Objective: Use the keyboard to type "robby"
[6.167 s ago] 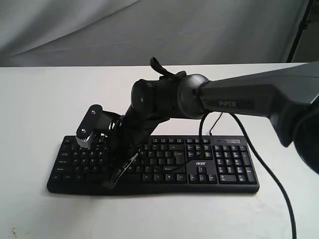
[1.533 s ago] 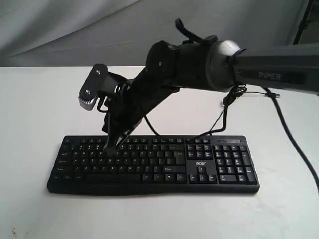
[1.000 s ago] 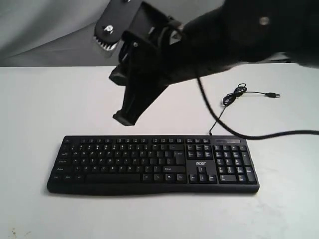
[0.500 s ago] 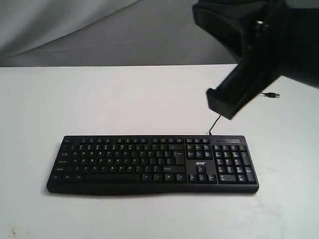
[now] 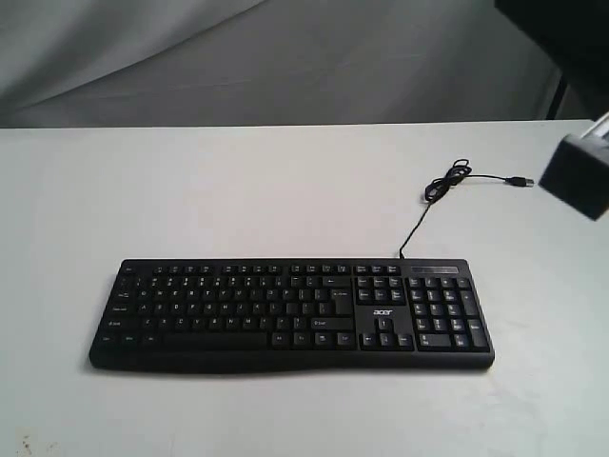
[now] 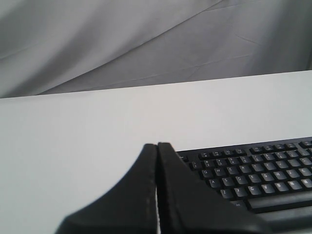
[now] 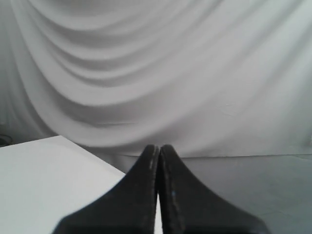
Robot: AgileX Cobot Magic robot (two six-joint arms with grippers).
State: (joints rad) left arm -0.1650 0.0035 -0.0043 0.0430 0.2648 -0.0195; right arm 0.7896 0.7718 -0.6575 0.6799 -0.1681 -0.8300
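The black keyboard (image 5: 285, 309) lies flat on the white table (image 5: 190, 190), number pad and "acer" logo toward the right, with nothing touching it. Its thin USB cable (image 5: 447, 181) curls away behind it, plug loose on the table. My right gripper (image 5: 577, 177) hangs high at the far right edge, well off the keyboard; its wrist view shows the gripper (image 7: 158, 146) shut and empty, facing the grey cloth. My left gripper (image 6: 157, 145) is shut and empty, just off the keyboard's (image 6: 253, 170) left end. The left arm is out of the exterior view.
Grey draped cloth (image 5: 285, 57) hangs behind the table. The right arm's dark body (image 5: 561, 29) fills the upper right corner. The table's far corner (image 7: 48, 165) appears in the right wrist view.
The right arm has lifted off the keys on the keyboard's left half and swung up and to the right, leaving the whole keyboard uncovered. The keyboard has not moved.
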